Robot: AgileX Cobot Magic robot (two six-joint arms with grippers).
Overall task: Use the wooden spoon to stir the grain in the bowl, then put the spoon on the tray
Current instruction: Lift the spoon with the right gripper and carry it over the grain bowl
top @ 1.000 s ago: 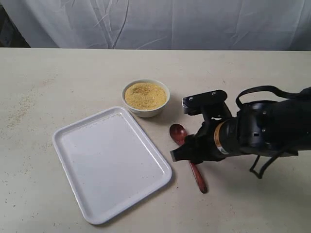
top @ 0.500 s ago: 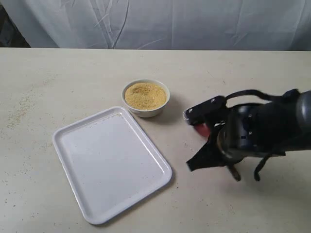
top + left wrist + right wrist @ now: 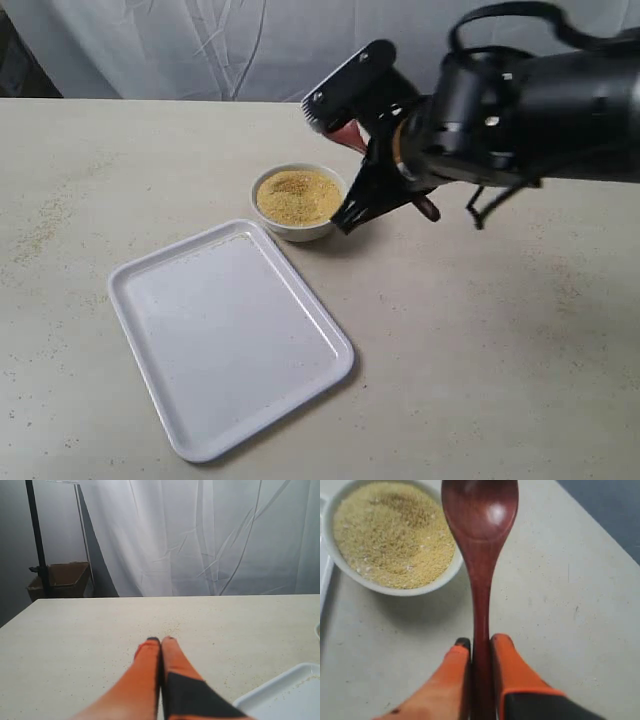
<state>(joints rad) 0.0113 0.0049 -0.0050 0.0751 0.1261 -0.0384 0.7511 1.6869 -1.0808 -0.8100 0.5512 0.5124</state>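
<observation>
The wooden spoon (image 3: pixel 479 555) is held clear of the table (image 3: pixel 500 350) by the right gripper (image 3: pixel 480 642), whose fingers are clamped on the slim handle from both sides, well back from the head. In the exterior view the reddish head (image 3: pixel 348 133) is seen raised close beside the bowl (image 3: pixel 300 232). In the right wrist view it lies near the bowl's rim (image 3: pixel 395 590), and no contact with the grain (image 3: pixel 390 530) has been made. The stirring is therefore judged as not yet begun.

Several risks can be foreseen. The handle is glossy and tapered, so a twist or slide between the fingers may be caused once the head is pressed into the grain. The grain (image 3: pixel 298 197) is heaped close to the rim, so granules may be thrown over the edge by a deep or quick stroke. The bowl is small and is probably light, so it may be pushed or tipped by a sideways load. The tray (image 3: pixel 230 340) lies just beside it; whether they touch cannot be told.

The left gripper (image 3: pixel 161 641) is kept well apart from the work, its fingers pressed together on nothing.

Counted: 1 wooden spoon, 1 bowl, 1 tray and 2 grippers.
</observation>
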